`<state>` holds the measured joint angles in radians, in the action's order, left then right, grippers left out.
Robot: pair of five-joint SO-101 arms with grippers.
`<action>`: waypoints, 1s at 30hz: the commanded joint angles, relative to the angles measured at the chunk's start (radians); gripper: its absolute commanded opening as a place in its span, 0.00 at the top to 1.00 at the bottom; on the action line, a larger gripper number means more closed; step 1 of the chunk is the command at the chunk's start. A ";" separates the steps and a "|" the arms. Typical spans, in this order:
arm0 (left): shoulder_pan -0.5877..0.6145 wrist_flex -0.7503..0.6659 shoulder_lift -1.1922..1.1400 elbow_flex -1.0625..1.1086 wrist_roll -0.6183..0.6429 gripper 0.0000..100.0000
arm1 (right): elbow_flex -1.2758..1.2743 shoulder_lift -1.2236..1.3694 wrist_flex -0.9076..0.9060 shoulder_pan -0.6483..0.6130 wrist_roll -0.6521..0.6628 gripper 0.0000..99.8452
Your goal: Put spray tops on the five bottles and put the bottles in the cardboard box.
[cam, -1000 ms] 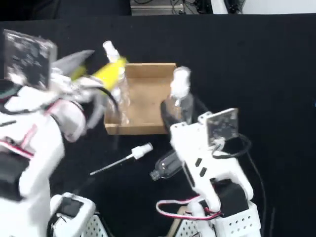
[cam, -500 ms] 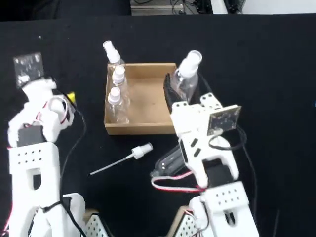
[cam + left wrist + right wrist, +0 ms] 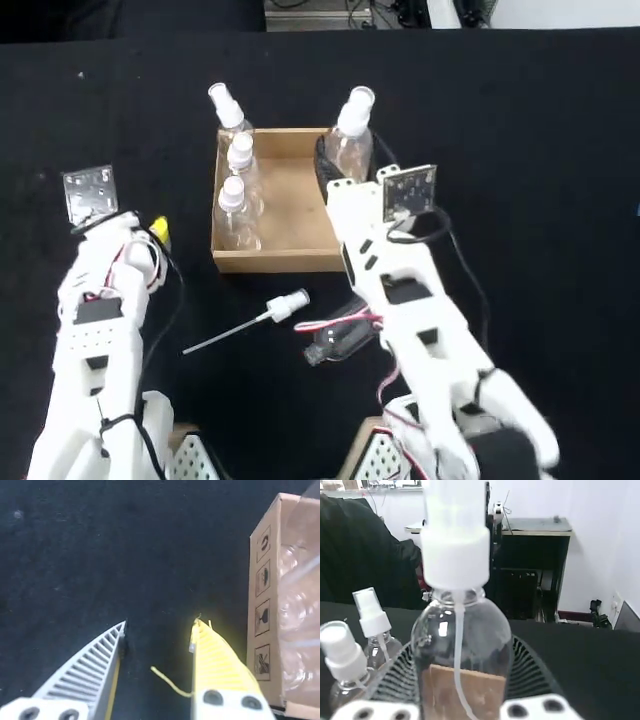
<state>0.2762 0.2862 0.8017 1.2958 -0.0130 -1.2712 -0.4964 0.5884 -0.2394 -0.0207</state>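
Black table (image 3: 560, 150): loose spray top (image 3: 285, 305) (uncapped bottle (image 3: 340, 340) beside).

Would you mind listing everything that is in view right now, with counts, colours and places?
Cardboard box: one, brown, middle of the table.
Capped bottles: three, clear with white spray tops, standing in the box along its left wall.
Held bottle: one, clear with a white spray top, upright at the box's far right corner.
Uncapped bottle: one, clear, lying on the table in front of the box, partly under the right arm.
Loose spray top: one, white with a thin tube, lying in front of the box.
Table: one, black.
Left gripper: fingers open, over the table left of the box.
Right gripper: fingers shut on the held bottle.
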 commanded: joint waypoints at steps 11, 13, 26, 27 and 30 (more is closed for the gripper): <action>-0.045 -0.120 0.003 0.047 0.000 0.82 | 0.209 0.518 0.427 0.018 -0.003 0.99; -0.044 -0.120 0.003 0.047 0.000 0.82 | 0.251 0.578 0.428 0.020 -0.003 0.99; -0.047 -0.120 0.003 0.048 -0.002 0.82 | 0.450 0.898 0.489 0.020 0.005 0.99; -0.047 -0.118 0.003 0.048 -0.002 0.82 | 0.456 0.911 0.489 0.017 0.005 0.99; -0.047 -0.118 0.003 0.048 -0.002 0.82 | 0.476 0.938 0.489 0.017 0.005 0.99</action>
<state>0.2424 0.1895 0.8017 1.3556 -0.0130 -0.8677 0.4335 1.0457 -0.2394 -0.0207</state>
